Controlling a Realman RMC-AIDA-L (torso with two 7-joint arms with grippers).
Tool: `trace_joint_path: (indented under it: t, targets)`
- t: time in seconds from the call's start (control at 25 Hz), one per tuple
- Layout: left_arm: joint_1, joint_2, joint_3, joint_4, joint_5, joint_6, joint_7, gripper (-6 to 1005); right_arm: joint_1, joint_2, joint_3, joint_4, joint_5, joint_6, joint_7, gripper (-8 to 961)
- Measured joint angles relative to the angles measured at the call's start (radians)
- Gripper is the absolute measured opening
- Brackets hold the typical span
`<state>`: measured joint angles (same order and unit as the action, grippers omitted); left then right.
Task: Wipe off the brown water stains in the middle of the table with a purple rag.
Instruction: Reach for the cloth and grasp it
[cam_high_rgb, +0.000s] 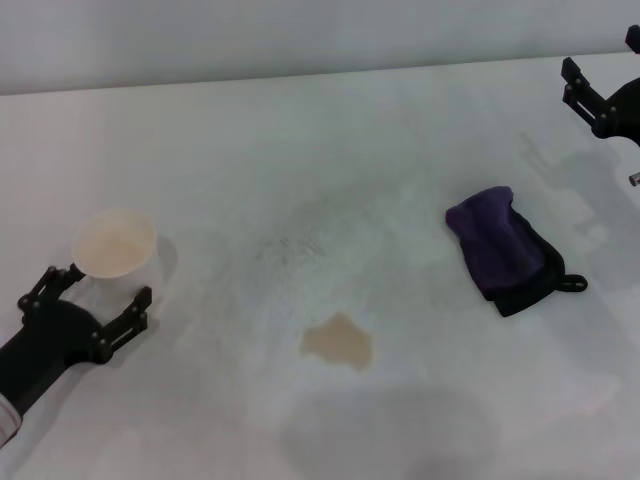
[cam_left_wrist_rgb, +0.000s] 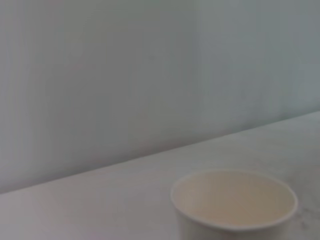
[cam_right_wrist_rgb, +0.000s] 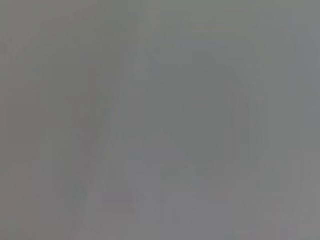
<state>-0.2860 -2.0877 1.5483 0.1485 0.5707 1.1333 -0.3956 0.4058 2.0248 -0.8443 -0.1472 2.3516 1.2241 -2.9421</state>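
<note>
Left gripper (cam_high_rgb: 98, 301): jaws spread open, low over the counter (cam_high_rgb: 300, 130), a white paper cup (cam_high_rgb: 114, 243) just beyond the tips, not gripped. Right gripper (cam_high_rgb: 590, 98): far corner, raised; jaws spread open. Purple rag (cam_high_rgb: 497, 248) lies crumpled nearer the right jaws. 1 brown water stain (cam_high_rgb: 338, 341) sits between both grippers, apart from the rag.

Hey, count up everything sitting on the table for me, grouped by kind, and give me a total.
Purple rag: 1
White paper cup: 1
Brown water stains: 1 blotch
Total on the table: 3
</note>
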Motion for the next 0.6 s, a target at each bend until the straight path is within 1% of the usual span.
trace_joint_path:
  t: [0.08, 0.4, 0.48, 0.52, 0.6]
  targets:
    - [0.019, 0.000, 0.000, 0.006, -0.004, 0.005, 0.004, 882, 0.001, 0.000, -0.007, 0.000, 0.000, 0.005, 0.000, 815]
    - [0.079, -0.002, -0.001, 0.010, -0.037, 0.036, 0.041, 883, 0.003, 0.000, -0.021, -0.004, 0.000, 0.029, 0.002, 815]
    - [0.105, -0.003, 0.002, 0.006, -0.086, 0.083, 0.085, 882, 0.006, 0.000, -0.032, -0.005, 0.000, 0.033, 0.002, 814]
    - [0.105, -0.003, 0.002, 0.006, -0.086, 0.083, 0.085, 882, 0.007, 0.000, -0.036, -0.006, 0.000, 0.035, 0.002, 814]
    - [0.127, -0.003, 0.001, 0.005, -0.113, 0.137, 0.109, 881, 0.008, 0.000, -0.037, -0.007, 0.000, 0.038, 0.003, 814]
